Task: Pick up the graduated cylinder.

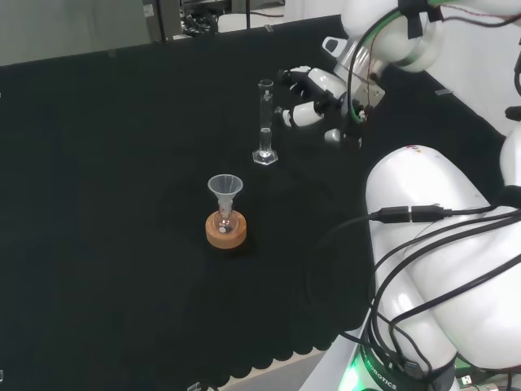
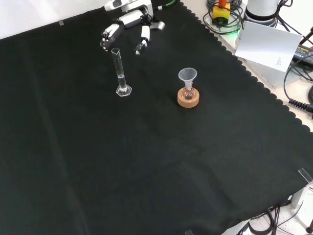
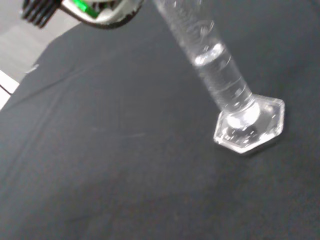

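A tall glass cylinder is seen standing upright on its six-sided foot on the black cloth, towards the far middle of the bench in the head view. A little clear liquid can be made out in its lower part in the wrist view, where the foot is seen resting flat on the cloth. The hand is held just to the right of the cylinder in the head view, level with its upper half, with fingers spread and only gently bent; nothing is held in it, and a gap is visible between the fingertips and the glass. In the front view the hand is seen just behind the cylinder's mouth, with fingers pointing down on either side of it. Nearer the bench edge, well apart from the cylinder, a small flask with a funnel in its neck is seated in a cork ring. The step in hand is judged to be the approach, with the grasp not yet made. For the next move the hand would need to be brought closer, so that the tube is taken between fingers and thumb, and closed before any lift; a sideways knock is to be avoided, since so tall and narrow a piece could easily be tipped and its liquid spilled.
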